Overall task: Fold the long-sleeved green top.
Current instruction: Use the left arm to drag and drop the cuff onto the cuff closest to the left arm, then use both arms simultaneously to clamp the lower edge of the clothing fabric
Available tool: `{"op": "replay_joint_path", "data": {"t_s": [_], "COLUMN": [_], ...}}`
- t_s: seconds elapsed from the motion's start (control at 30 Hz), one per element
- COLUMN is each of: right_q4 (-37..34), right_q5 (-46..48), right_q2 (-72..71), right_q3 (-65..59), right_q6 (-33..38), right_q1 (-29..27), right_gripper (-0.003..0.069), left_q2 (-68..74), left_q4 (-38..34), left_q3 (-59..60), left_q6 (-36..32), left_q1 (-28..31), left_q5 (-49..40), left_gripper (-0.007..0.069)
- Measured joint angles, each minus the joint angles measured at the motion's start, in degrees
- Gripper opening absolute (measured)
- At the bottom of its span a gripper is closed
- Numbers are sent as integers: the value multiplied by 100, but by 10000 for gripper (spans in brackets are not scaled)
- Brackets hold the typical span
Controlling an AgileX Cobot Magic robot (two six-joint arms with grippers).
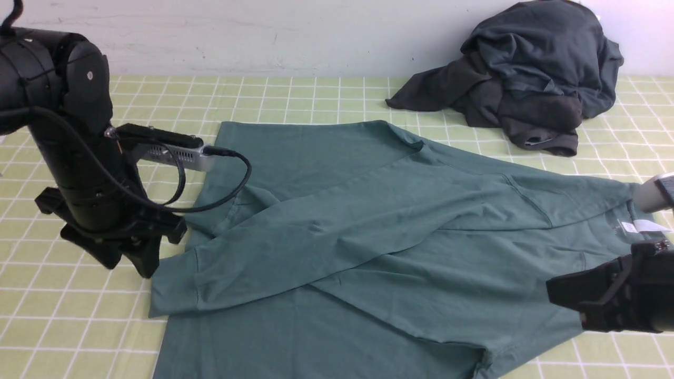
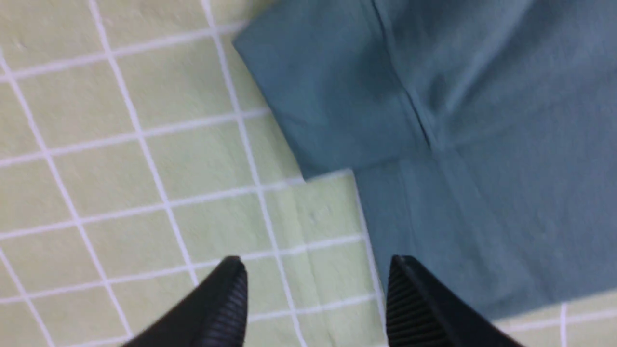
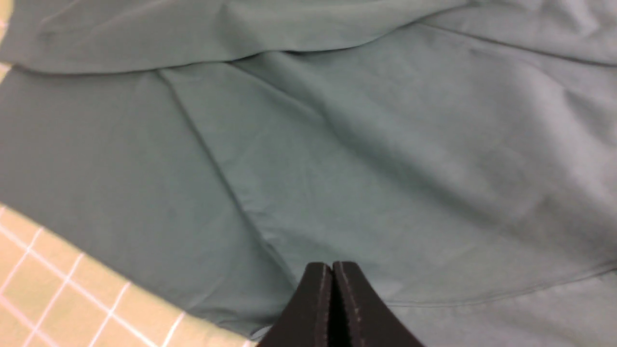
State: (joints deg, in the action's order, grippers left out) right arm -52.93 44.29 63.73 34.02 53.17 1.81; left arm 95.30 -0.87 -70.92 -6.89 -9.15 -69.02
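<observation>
The green long-sleeved top (image 1: 368, 237) lies flat on the checked cloth, collar to the right, both sleeves folded across the body. One sleeve's cuff (image 1: 174, 284) lies at the near left edge; it also shows in the left wrist view (image 2: 318, 96). My left gripper (image 1: 131, 258) is open and empty just above the top's left edge (image 2: 313, 265). My right gripper (image 1: 568, 295) hovers over the top's right part near the collar, its jaws pressed together with no cloth seen between them (image 3: 331, 265). The top fills the right wrist view (image 3: 337, 144).
A heap of dark grey garments (image 1: 532, 79) lies at the back right by the wall. The yellow-green checked tablecloth (image 1: 316, 100) covers the table. A white label (image 1: 645, 226) shows at the top's collar.
</observation>
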Motion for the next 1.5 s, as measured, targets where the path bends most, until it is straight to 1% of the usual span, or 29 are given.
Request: {"op": "replay_joint_path", "data": {"t_s": [0.07,0.2,0.23,0.27,0.3,0.33,0.37,0.43,0.5,0.53,0.57,0.6,0.63,0.67,0.73,0.77,0.8,0.83,0.87,0.97,1.07,1.13,1.17,1.2,1.23,1.27,1.3,1.37,1.5], "right_q4": [-56,-290,-300,-374,-395,-401,-431,-453,-453,-453,-459,-470,-472,-472,-526,-536,-598,-651,-693,-994,-1505,-1726,-1737,-1742,-1670,-1646,-1294,-634,1009], "right_q5": [43,93,99,118,125,123,158,210,226,226,234,234,247,247,267,277,341,388,421,817,881,586,510,172,-100,-155,-608,-1003,-1414], "right_q2": [-29,-145,-152,-157,-157,-157,-158,-158,-158,-158,-158,-158,-163,-163,-169,-169,-169,-169,-169,-357,-792,-1054,-1069,-1132,-1131,-1131,-1086,-994,-584], "right_q3": [0,0,0,0,0,0,0,0,0,0,0,0,0,0,0,0,0,0,0,19,59,102,107,155,183,188,222,240,242], "right_q6": [74,476,490,590,630,636,660,662,669,669,675,681,682,682,768,786,851,892,942,1533,2560,3542,3633,4303,4663,4726,5136,5306,5044], "right_q1": [0,0,0,0,0,0,0,0,0,0,0,0,0,0,0,0,0,0,0,11,140,244,252,279,289,289,289,289,289], "right_gripper": [-14,-14,-14,-14,-14,-14,-14,-14,-14,-14,-14,-14,-14,-14,-14,-14,-14,-14,-14,-14,-14,-14,-14,-11,-9,-8,-1,20,85], "left_q2": [-177,-646,-652,-664,-664,-664,-664,-664,-704,-717,-739,-746,-753,-759,-864,-878,-1021,-1127,-1215,-1688,-2040,-2159,-2166,-2189,-2189,-2189,-2189,-2189,-2189], "left_q4": [-30,-89,-89,-89,-89,-89,-89,-83,-38,-30,-7,3,42,42,30,23,2,0,0,-18,-18,-18,-18,-18,-18,-18,-18,-18,-18], "left_q3": [322,1818,1879,2372,2562,2606,2949,3224,3356,3378,3432,3432,3440,3440,3459,3464,3482,3488,3488,3488,3488,3488,3494,3494,3494,3494,3494,3494,3494], "left_q6": [-168,-1989,-2080,-2769,-3170,-3246,-3844,-4273,-4425,-4432,-4455,-4455,-4455,-4455,-4421,-4408,-4394,-4385,-4354,-3947,-3343,-2928,-2892,-2623,-2446,-2407,-1979,-1439,-801], "left_q1": [-91,-681,-704,-883,-984,-1003,-1156,-1253,-1265,-1265,-1265,-1265,-1265,-1265,-1265,-1265,-1265,-1265,-1272,-1272,-1272,-1272,-1272,-1272,-1272,-1272,-1272,-1272,-1272], "left_q5": [83,1240,1282,1572,1722,1751,2005,2346,2605,2629,2819,2849,2926,2937,3126,3153,3192,3192,3192,3167,3068,2953,2947,2920,2920,2920,2920,2931,3054], "left_gripper": [401,420,420,420,420,420,420,417,394,386,340,318,268,259,108,98,46,28,20,9,9,9,9,9,9,9,9,9,9]}}
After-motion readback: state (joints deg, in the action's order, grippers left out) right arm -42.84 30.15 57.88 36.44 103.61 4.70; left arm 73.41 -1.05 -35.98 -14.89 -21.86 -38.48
